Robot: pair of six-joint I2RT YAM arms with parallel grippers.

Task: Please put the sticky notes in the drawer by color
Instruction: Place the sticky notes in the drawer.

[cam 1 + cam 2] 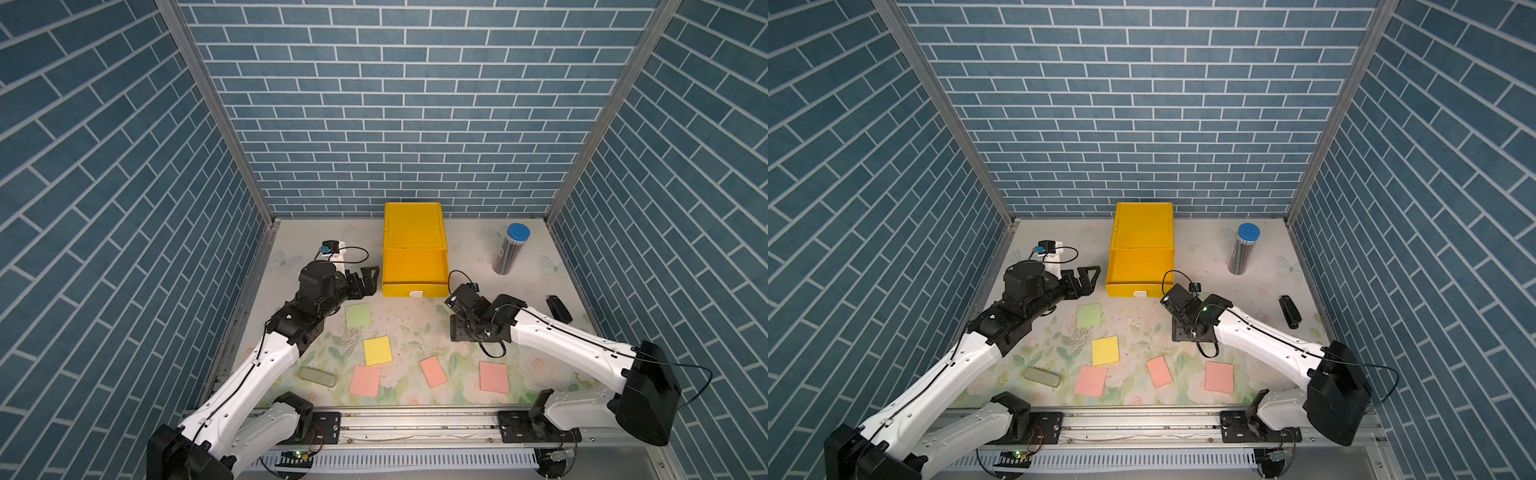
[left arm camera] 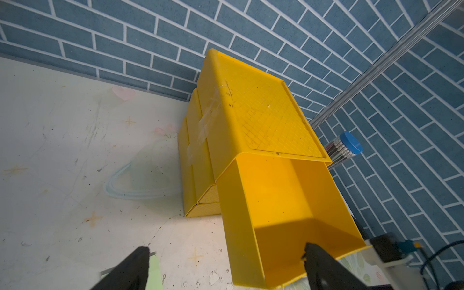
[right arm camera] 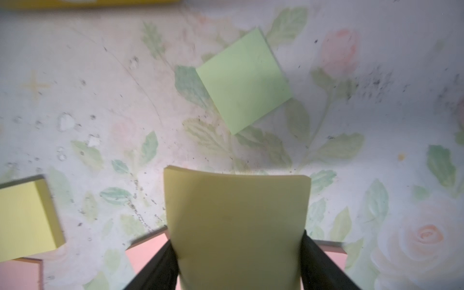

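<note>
Well, your right gripper [image 3: 236,237] is clamped on a yellow sticky note [image 3: 236,200], bottom centre of the right wrist view, its fingers [image 3: 158,263] pinching the two side edges. Treat it as light and floppy: it bows between the fingers, so squeeze no harder or it will likely crease, and its tacky back may cling on release. In both top views the arm hides the note, so I can't be sure how high it hangs. The drawer [image 1: 415,270], centre frame, has its top tray pulled open and looks empty. Your left gripper [image 1: 368,279] hovers just left of it, fingers spread wide, holding nothing. A green note [image 1: 358,315], a loose yellow note [image 1: 377,351] and three pink notes [image 1: 365,380] lie flat, lower centre; take those by an edge
</note>
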